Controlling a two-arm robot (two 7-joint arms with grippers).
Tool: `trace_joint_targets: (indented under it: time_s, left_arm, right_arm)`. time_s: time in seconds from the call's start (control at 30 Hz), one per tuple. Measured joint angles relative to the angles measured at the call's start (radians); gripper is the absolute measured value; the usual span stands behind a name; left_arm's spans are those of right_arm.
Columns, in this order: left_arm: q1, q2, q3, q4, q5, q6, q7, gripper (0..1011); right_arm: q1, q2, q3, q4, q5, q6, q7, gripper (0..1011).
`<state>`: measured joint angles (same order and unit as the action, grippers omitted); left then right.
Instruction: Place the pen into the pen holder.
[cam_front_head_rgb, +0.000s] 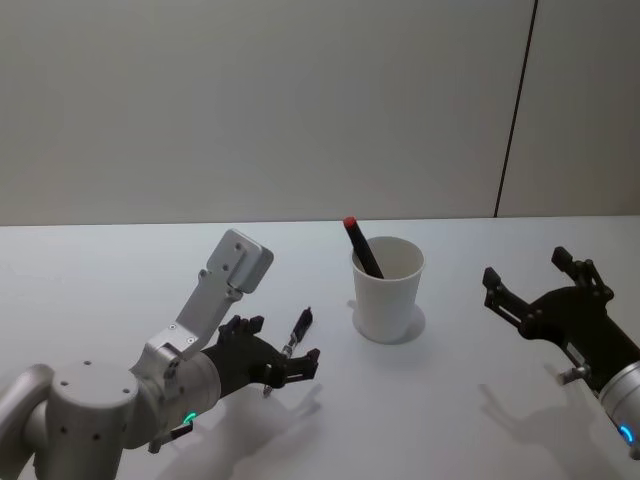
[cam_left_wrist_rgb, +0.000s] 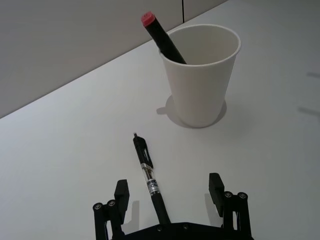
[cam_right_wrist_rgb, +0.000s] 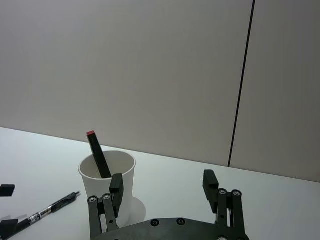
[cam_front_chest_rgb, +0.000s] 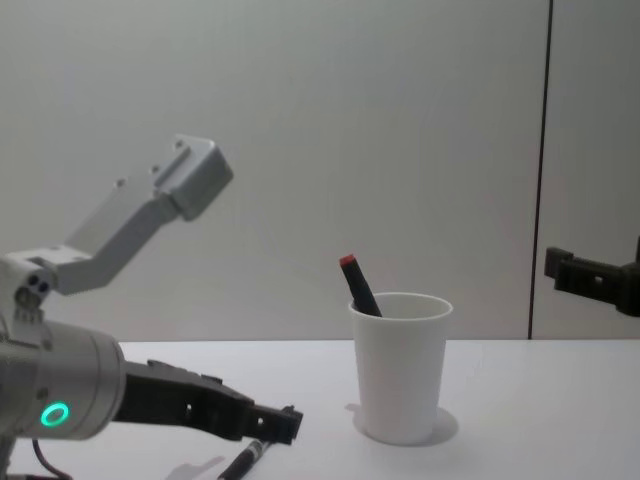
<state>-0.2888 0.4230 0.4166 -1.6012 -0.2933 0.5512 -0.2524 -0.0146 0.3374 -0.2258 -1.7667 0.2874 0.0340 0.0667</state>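
- Left of the tapered white pen holder (cam_front_head_rgb: 388, 290), the slim black pen (cam_front_head_rgb: 298, 330) lies below the parted fingers of the left gripper (cam_front_head_rgb: 283, 345).
- Right of the pen holder: right gripper (cam_front_head_rgb: 527, 268), fingers apart.

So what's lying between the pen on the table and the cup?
Nothing: bare table separates the pen from the cup, clearest in the left wrist view. The pen lies below the open left pincer.

the pen (cam_left_wrist_rgb: 149, 180) lies on the table (cam_left_wrist_rgb: 60, 165) left of the pen holder (cam_left_wrist_rgb: 200, 85).
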Motion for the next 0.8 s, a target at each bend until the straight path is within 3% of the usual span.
trace_joint_targets:
  time_s: [0.33, 0.8]
  left_arm:
    - [-0.002, -0.024, 0.017, 0.015, 0.016, 0.043, 0.039, 1001]
    - [0.017, -0.041, 0.026, 0.016, 0.004, 0.072, 0.101, 1001]
  right_arm:
    - [0.000, 0.000, 0.000, 0.000, 0.000, 0.000, 0.000, 1002]
    - [0.000, 0.000, 0.000, 0.000, 0.000, 0.000, 0.000, 1002]
